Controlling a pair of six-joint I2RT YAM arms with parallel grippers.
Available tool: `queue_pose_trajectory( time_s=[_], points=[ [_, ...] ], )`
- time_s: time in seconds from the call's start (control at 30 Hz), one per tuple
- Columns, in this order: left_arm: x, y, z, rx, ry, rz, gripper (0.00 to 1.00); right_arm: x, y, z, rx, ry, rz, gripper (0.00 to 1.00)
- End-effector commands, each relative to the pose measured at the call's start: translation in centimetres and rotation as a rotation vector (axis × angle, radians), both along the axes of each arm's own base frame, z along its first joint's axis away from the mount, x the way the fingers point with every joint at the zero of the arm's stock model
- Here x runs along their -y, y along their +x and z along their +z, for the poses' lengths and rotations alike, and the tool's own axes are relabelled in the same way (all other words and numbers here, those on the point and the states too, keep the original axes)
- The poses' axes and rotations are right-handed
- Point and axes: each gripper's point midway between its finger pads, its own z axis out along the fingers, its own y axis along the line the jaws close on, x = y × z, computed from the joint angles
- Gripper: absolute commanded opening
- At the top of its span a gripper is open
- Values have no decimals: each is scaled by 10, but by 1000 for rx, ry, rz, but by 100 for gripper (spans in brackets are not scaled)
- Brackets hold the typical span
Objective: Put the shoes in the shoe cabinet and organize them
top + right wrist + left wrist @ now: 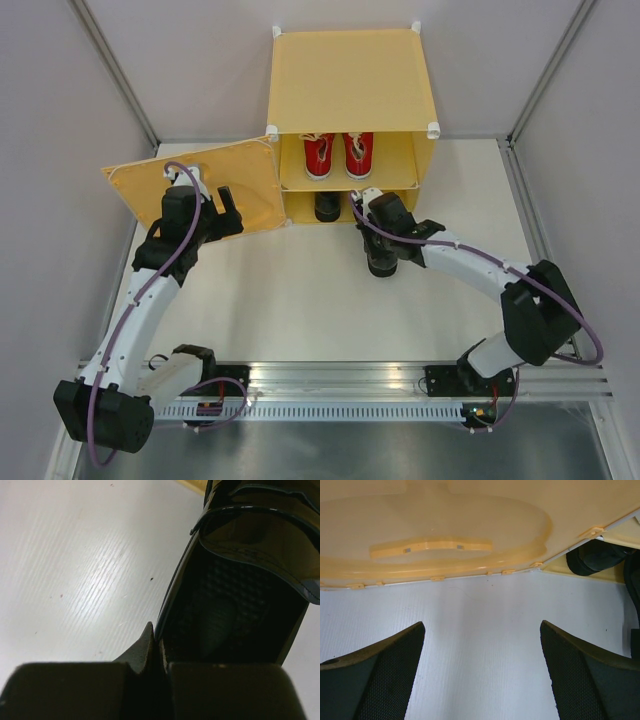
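Black shoe (260,555): just in front of the lower compartment of the cabinet (350,75), long axis running away from my wrist, toe toward the cabinet. My right fingers (154,645) are clamped on its opening rim. My left fingers (228,208) are spread apart, facing the open door (200,185).

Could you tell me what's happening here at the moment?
The right gripper is pinching the side wall of a glossy black shoe just in front of the open shoe cabinet. The red sneakers sit side by side on its upper shelf, and another black shoe is in the lower compartment. The left gripper is open and empty near the swung-out door.
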Motion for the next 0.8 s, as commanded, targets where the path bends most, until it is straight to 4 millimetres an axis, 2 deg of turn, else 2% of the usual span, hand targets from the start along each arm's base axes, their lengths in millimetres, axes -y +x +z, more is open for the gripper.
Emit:
queue_pose_trajectory(
  time_s=[0.0, 0.03, 0.3, 0.33, 0.4, 0.5, 0.57, 0.63, 0.67, 0.7, 0.77],
  points=[
    [-3, 2, 0, 8, 17, 2, 98, -19, 69, 57, 296, 37, -47, 1],
    [-3, 2, -1, 6, 18, 2, 98, -16, 76, 47, 294, 2, -75, 1],
    [-3, 2, -2, 3, 19, 4, 98, -29, 116, 46, 372, 19, -151, 1],
    [-3, 2, -1, 5, 20, 3, 98, -30, 120, 38, 363, 8, -156, 1],
    [-3, 2, -1, 5, 20, 3, 98, -30, 128, 39, 379, 9, -185, 1],
    [-3, 2, -1, 5, 20, 3, 98, -28, 136, 27, 379, -24, -216, 1],
    [-3, 2, -2, 3, 19, 1, 98, -28, 140, 26, 383, -36, -228, 7],
    [-3, 2, -1, 6, 18, 2, 98, -25, 141, 20, 373, -55, -237, 17],
    [-2, 2, -1, 5, 19, 0, 98, -26, 141, 20, 370, -51, -237, 23],
    [-2, 2, -1, 5, 19, 0, 98, -26, 139, 18, 360, -49, -229, 34],
    [-2, 2, -1, 4, 18, 0, 98, -26, 135, 18, 353, -44, -230, 45]
  ],
)
